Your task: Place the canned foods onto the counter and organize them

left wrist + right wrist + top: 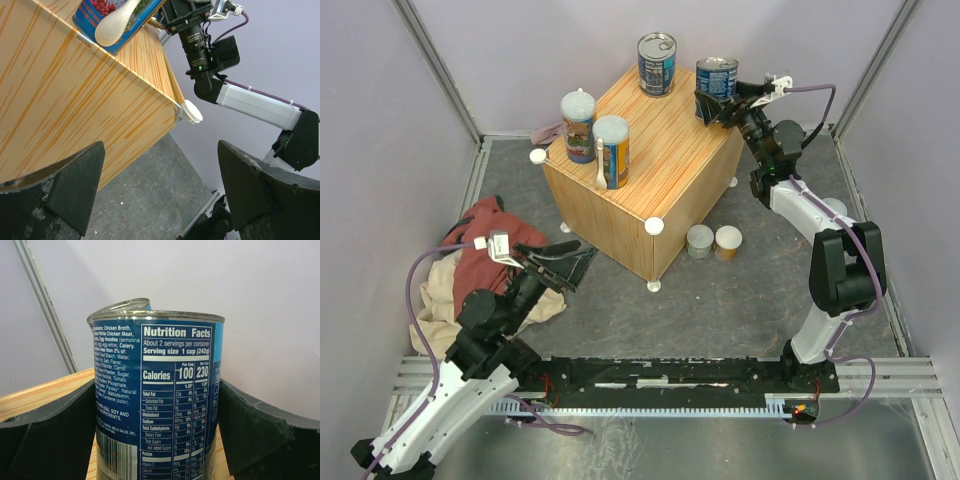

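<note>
1. Nearest, the left gripper (pixel 576 258) is held at about the counter's height beside the red cloth (pixel 485 240) and the beige cloth (pixel 435 300). Its fingers are spread wide with nothing between them, and it is aimed at the side of the counter (pixel 670 130).
2. Two short cans (pixel 700 241) (pixel 727 242) are seen standing side by side on the floor (pixel 740 300), close under the counter's right face. They are judged not yet placed.
3. On the counter's top, two tall cans (pixel 578 125) (pixel 611 150) are stood near the left edge, with a white spoon (pixel 601 168) leaned on the nearer one.
4. Farther back, a blue can (pixel 657 63) is set at the far corner. A second blue can (pixel 155 400) at the right corner is pinched by the right gripper (pixel 717 103), whose fingers are pressed to both its sides. Whether its base is down on the wood cannot be told.
5. Setting this can down is judged to be the step in hand. It should be kept upright, seated flat and well in from the edge. The fingers should then be opened only slightly and drawn straight back, so that nothing is dragged or tipped.
6. The wood-grain top looks smooth and level, so a nudged can may slide; space for the short cans is seen in its middle. The floor is a mottled grey mat, closed in by pale lilac walls (pixel 380 120).
</note>
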Tool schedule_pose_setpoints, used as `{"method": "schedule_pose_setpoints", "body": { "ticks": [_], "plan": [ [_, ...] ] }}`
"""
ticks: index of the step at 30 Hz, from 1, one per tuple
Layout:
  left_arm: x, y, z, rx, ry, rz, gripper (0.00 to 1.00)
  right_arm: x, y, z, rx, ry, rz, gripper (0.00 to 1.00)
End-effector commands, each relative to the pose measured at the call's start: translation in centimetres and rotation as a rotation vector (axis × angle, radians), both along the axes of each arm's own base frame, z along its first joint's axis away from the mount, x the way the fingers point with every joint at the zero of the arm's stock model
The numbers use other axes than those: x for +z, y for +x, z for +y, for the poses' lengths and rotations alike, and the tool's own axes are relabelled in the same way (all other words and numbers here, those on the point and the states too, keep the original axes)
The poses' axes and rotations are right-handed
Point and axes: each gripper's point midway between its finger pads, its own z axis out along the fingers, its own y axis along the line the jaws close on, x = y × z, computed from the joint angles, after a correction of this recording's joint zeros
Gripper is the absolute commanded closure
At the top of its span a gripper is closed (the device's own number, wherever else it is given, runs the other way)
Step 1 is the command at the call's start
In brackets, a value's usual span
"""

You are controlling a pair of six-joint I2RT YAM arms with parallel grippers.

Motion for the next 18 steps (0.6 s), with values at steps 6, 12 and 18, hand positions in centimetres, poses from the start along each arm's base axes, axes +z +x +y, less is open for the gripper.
{"method": "schedule_pose_setpoints", "body": {
  "ticks": [6,12,18],
  "plan": [
    [1.6,-0.3,0.7,0.027,0.005,-0.083,0.01,6.4,-3.9,-1.5,-0.020,0.084,-0.275,0.42],
    [1.6,-0.5,0.9,0.028,0.001,-0.084,0.01,4.8,-4.0,-1.7,-0.030,0.085,-0.240,0.34],
    [1.8,-0.6,0.8,0.019,-0.010,-0.086,0.01,3.0,-3.9,-1.8,-0.030,0.086,-0.195,0.19]
  ]
}}
